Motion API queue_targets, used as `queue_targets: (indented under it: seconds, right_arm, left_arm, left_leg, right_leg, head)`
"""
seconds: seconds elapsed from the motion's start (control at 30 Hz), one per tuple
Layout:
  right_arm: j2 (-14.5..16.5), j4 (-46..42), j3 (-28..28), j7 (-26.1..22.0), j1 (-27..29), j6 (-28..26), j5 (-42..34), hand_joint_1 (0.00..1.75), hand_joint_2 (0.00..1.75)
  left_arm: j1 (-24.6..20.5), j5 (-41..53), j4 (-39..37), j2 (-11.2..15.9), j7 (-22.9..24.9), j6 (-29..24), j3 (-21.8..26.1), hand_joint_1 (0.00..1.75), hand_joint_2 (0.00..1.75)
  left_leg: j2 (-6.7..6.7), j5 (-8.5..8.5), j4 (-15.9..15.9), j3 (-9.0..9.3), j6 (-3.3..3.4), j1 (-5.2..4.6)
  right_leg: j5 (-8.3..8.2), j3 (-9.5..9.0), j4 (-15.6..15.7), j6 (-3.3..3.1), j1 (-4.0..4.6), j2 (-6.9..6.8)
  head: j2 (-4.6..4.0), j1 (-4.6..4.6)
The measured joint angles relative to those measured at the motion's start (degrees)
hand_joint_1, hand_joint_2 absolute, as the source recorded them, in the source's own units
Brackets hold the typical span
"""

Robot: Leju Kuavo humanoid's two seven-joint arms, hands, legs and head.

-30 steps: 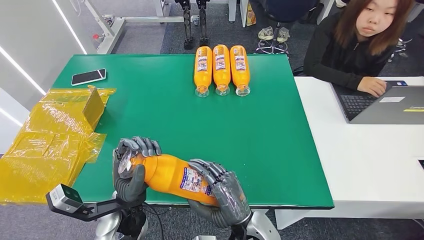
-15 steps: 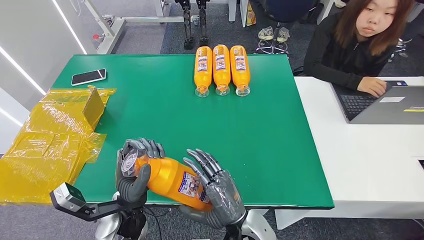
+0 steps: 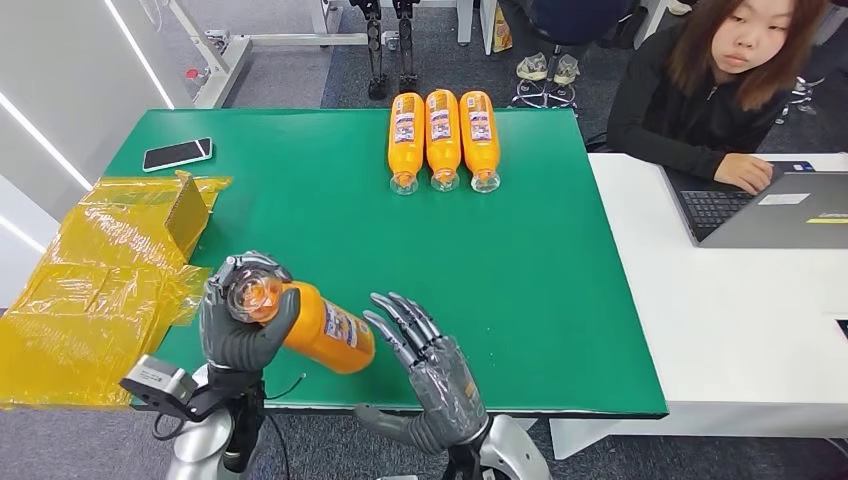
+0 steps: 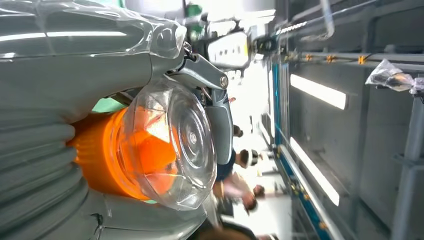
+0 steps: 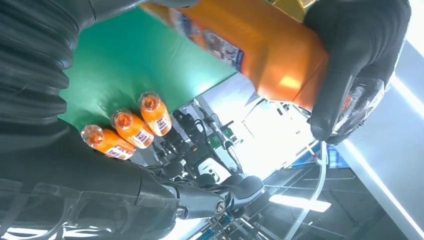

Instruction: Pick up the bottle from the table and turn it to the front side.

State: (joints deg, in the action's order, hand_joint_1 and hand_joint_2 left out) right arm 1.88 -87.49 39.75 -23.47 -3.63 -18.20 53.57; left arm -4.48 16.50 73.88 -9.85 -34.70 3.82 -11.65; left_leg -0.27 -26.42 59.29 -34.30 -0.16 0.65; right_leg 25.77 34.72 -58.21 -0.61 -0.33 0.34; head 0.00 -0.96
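Note:
An orange bottle with a printed label hangs just above the near left part of the green table. My left hand grips it around its clear end, and the body points toward my right hand. The right hand is beside the bottle's free end, fingers spread, not touching it. In the right wrist view the bottle is seen with the left hand's dark fingers wrapped around it.
Three more orange bottles lie side by side at the table's far edge. A phone is at the far left, with yellow plastic wrap and a small box nearer. A person sits at a laptop on the white table.
My right hand let go of the bottle and opened its fingers. My left hand moved the bottle slightly down and to the left, and the label has turned.

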Motion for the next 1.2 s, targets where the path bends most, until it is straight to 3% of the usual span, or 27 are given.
queue_targets:
  seconds: [0.43, 0.7, 0.8, 0.97, 1.2]
  right_arm:
    - [-0.65, 2.46, 1.34, -1.20, -2.14, -1.54, -3.29, 0.00, 1.75]
    - [-1.00, 3.66, 2.45, -1.44, -3.99, -2.25, -5.89, 0.00, 1.75]
    - [-1.13, 3.66, 2.78, -1.39, -4.75, -2.36, -7.07, 0.00, 1.75]
    - [-1.29, 3.65, 2.90, -0.96, -5.19, -2.36, -7.64, 0.00, 1.75]
    - [-1.48, 3.89, 3.16, -1.33, -6.02, -2.54, -10.17, 0.00, 1.75]
  left_arm:
    - [-4.22, 10.42, 0.47, 4.02, 0.15, -9.20, 4.28, 1.75, 1.75]
    - [-7.37, 29.12, -0.35, 7.05, 3.62, -24.09, 4.21, 1.75, 1.75]
    - [-10.79, 37.51, -4.95, 8.99, 6.14, -30.19, 3.14, 1.75, 1.75]
    - [-15.76, 43.82, -15.42, 11.01, 8.56, -36.38, 1.21, 1.75, 1.75]
    - [-22.99, 58.80, -35.25, 12.58, 18.27, -42.83, -2.65, 1.75, 1.75]
  left_leg:
    - [0.00, 0.01, 0.00, 0.00, -0.01, -0.01]
    - [-0.01, 0.03, 0.01, 0.02, -0.02, 0.00]
    - [-0.02, 0.07, 0.01, 0.02, -0.07, -0.01]
    - [0.01, 0.11, 0.01, 0.03, -0.08, -0.01]
    - [0.05, 0.11, 0.01, 0.03, -0.09, -0.01]
  right_leg:
    - [0.00, 0.00, -0.01, 0.00, 0.00, 0.00]
    - [-0.01, 0.02, -0.01, -0.01, 0.00, 0.00]
    - [-0.03, 0.02, -0.02, -0.03, 0.00, -0.01]
    - [-0.07, 0.03, -0.03, -0.07, 0.00, 0.02]
    - [-0.08, 0.05, -0.04, -0.09, -0.01, 0.10]
  head:
    - [0.00, 0.00]
    - [0.00, 0.00]
    - [0.00, 0.00]
    - [0.00, 0.00]
    - [0.00, 0.01]
